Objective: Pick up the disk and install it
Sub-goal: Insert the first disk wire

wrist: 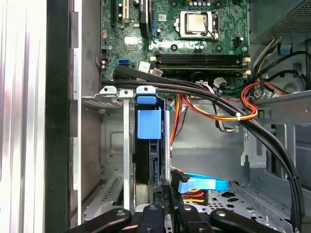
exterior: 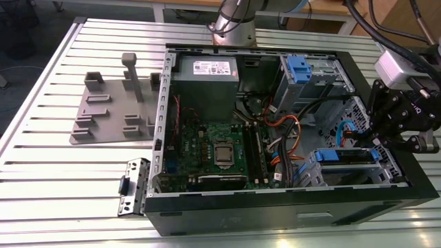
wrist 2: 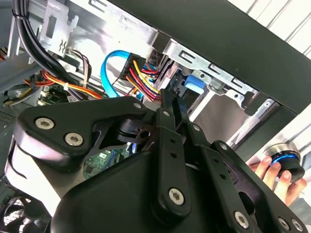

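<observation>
Your gripper (exterior: 403, 135) is hanging at the open computer case's (exterior: 289, 209) edge on the exterior view's right, just above the lower drive cage (exterior: 355, 164). In the second wrist view its two black fingers (wrist 2: 171, 104) are close together, most likely with something held between them. Those tips are at the black cable plug with the red and yellow wires, beside the disk, which you are seeing seated edge-on in the metal cage; whether the tips are touching it cannot be told. In the first wrist view the disk (wrist: 147, 160) is standing inside the cage slot with its blue plastic tab (wrist: 148, 122) facing outward, and the gripper's tips (wrist: 166, 191) are sitting right beside it.

Beyond the cage, orange, red and yellow cables (wrist: 228, 109) are running across toward the green motherboard (exterior: 217, 155). The grey power supply box (exterior: 204, 88) is lying at the case's far end. Outside the case, the grey slotted stand (exterior: 113, 111) is resting on the ribbed table (exterior: 55, 170). A person's fingers (wrist 2: 272, 174) are resting on a round knob (wrist 2: 285, 162).
</observation>
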